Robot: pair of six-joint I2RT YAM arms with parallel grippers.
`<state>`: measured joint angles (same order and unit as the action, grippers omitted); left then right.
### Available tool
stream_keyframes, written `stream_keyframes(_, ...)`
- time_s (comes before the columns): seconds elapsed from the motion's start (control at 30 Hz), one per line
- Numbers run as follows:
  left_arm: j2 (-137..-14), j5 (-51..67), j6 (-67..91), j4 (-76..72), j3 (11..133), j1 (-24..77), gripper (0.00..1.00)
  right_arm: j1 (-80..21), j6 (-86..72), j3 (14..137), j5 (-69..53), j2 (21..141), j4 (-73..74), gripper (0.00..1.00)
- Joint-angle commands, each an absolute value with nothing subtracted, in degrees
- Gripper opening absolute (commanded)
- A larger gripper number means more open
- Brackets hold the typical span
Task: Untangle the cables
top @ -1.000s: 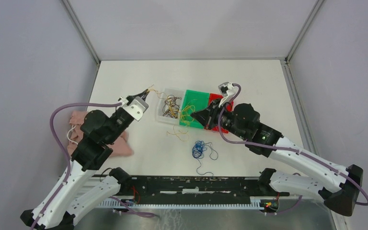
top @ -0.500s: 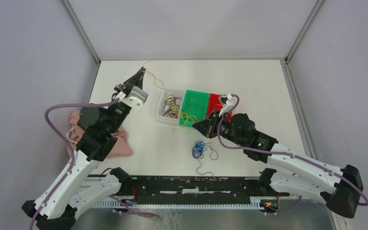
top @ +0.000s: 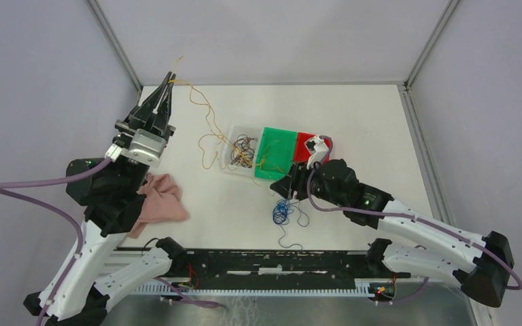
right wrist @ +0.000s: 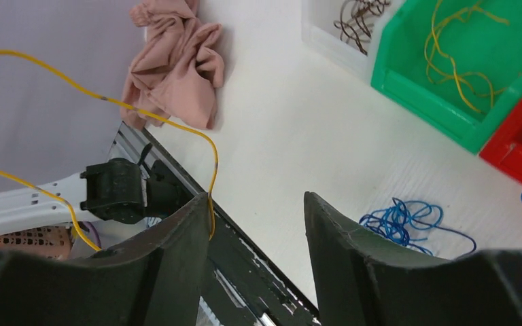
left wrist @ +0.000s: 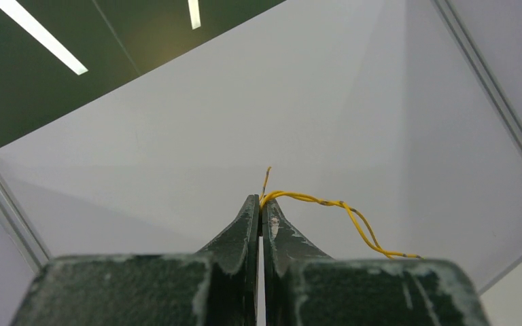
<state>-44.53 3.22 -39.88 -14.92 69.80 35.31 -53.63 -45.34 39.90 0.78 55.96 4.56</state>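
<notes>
My left gripper (top: 169, 81) is raised high at the far left and shut on a thin yellow cable (top: 207, 117). The left wrist view shows that yellow cable (left wrist: 326, 202) pinched at the tips of the left gripper (left wrist: 261, 201). The strand trails down to a clear bin (top: 230, 161) holding dark brown cables (top: 244, 145). My right gripper (top: 287, 185) hovers open in front of the green bin (top: 280, 139). In the right wrist view the yellow cable (right wrist: 177, 128) rests against one inner finger of the right gripper (right wrist: 255, 198), unpinched. A blue cable coil (top: 283, 212) lies on the table.
More yellow cables (right wrist: 457, 61) lie in the green bin (right wrist: 421, 85), and a red bin (top: 305, 145) adjoins it on the right. A crumpled pink cloth (top: 160, 198) sits near the left arm's base. The black rail (top: 272, 261) runs along the near edge.
My left gripper rose and swung back-left, drawing the yellow cable out of the bins. My right gripper opened, letting go of the strand, and pulled back toward the near edge.
</notes>
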Motion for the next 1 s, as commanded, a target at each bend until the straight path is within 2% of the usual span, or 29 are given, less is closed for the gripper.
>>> stream_keyframes(0.0, -44.51, 3.89, -38.80, -18.01, 70.07, 35.06, 0.07, -54.05, -39.66, 47.26, -0.87, 55.19, 8.82, 0.59)
stream_keyframes(0.2, -46.17, 1.00, -42.95, -26.02, 72.18, 35.07, 0.07, -54.00, -40.37, 42.69, -0.04, 55.55, 8.56, 0.57)
stream_keyframes(0.63, -53.32, 2.66, -47.20, -27.37, 89.78, 35.07, 0.09, -54.07, -41.41, 35.69, 2.99, 58.07, 5.33, 0.59)
stream_keyframes(0.97, -61.63, 3.18, -53.79, -28.71, 108.57, 35.08, 0.08, -55.35, -43.36, 31.99, 3.25, 60.17, 1.68, 0.57)
